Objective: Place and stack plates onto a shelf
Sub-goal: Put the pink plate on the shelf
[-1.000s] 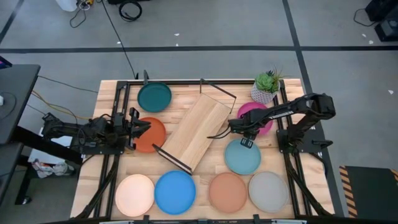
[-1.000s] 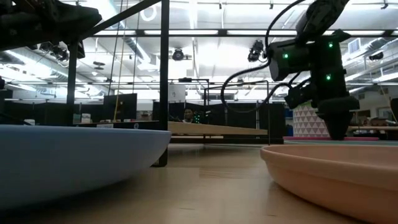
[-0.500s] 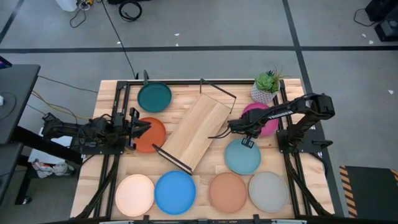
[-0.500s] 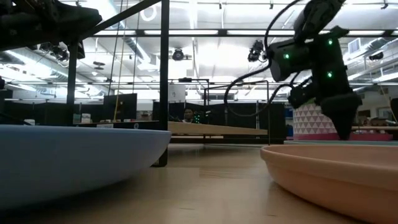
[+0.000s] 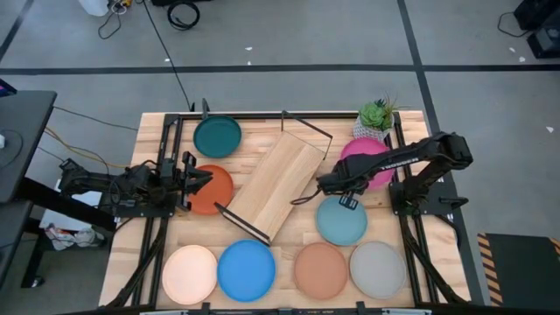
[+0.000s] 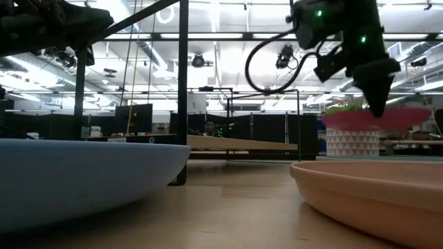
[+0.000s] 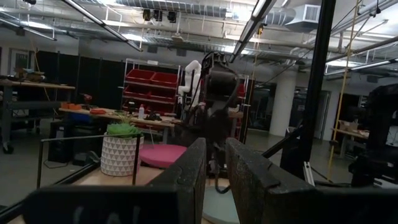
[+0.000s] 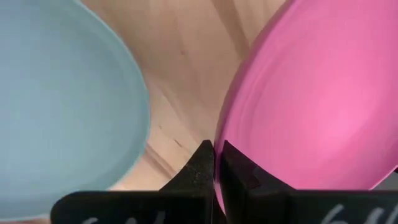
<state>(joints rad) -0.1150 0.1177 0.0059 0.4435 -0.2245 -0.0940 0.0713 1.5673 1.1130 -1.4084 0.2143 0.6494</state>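
My right gripper [image 5: 343, 182] is shut on the magenta plate [image 5: 369, 160], which it holds above the table beside the pale wooden shelf [image 5: 276, 186]; the plate also shows in the low view [image 6: 377, 117]. The shelf stands slanted at the table's middle on black wire legs. My left gripper [image 5: 198, 180] hovers over the orange-red plate [image 5: 219, 196], its fingers a narrow gap apart and empty. The teal plate [image 5: 217, 136] lies far left. The pale blue plate [image 5: 341, 221] lies just nearer than my right gripper. My right gripper pinches the magenta plate's rim [image 8: 219, 163] between its two fingers, on the side toward the pale blue plate. The fingers slant down onto it from above. The plate sits about level, lifted clear of the table.
Cream [image 5: 189, 273], bright blue [image 5: 246, 269], terracotta [image 5: 320, 269] and grey [image 5: 377, 268] plates lie in a row along the near edge. A potted plant [image 5: 376, 121] stands at the far right corner, close behind the lifted plate.
My right gripper has gone up with the magenta plate, now shut on its rim. The plate has risen from the tabletop and now hangs clear above it, about level.
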